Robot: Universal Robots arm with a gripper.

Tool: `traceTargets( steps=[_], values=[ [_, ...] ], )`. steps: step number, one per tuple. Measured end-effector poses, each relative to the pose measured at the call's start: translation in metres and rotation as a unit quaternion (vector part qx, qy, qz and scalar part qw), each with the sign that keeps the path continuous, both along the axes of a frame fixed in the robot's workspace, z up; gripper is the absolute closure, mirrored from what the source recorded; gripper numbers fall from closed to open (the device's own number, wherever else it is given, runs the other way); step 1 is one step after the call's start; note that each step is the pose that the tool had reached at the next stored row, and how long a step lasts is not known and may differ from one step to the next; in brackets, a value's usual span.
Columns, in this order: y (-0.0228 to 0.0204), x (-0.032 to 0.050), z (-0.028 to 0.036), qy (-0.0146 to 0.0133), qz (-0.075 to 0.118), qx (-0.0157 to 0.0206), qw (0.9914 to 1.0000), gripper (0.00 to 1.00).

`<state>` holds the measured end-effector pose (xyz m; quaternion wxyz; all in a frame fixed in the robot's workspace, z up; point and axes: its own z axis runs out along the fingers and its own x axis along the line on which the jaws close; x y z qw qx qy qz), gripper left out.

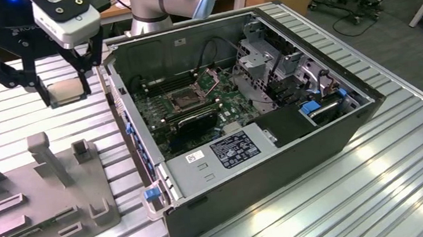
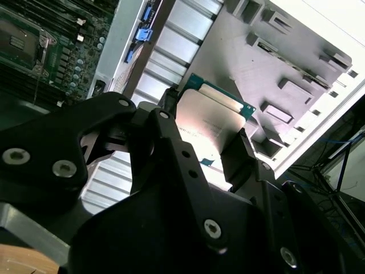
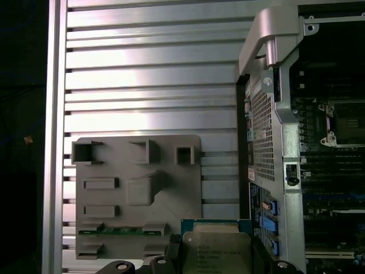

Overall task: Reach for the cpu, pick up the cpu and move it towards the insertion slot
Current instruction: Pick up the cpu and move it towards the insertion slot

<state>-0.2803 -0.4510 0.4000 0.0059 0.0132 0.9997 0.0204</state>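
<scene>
Lighting is bright and even, apparently from overhead. In the exterior view, the ribbed metal table [image 1: 372, 173] carries broad white glare bands toward the exterior view's right. The interior of the computer case [image 1: 233, 99] is darker, with shadow under its upper wall. In the first wrist view, the table slats reflect strong highlights, and the grey tray [image 3: 137, 194] casts small soft shadows beside its raised blocks. In the second wrist view, the black gripper [image 2: 202, 140] body is close, dark and low in detail, while the chip [image 2: 208, 120] top shows a pale sheen. The background near that view's bright edge is overexposed.
</scene>
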Motion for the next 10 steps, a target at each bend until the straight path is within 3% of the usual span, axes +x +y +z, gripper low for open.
traceTargets(
  steps=[10],
  values=[
    [0.0000, 0.0030, -0.0001, 0.0000, 0.000, 0.0000, 1.00000, 0.45]
  ],
)
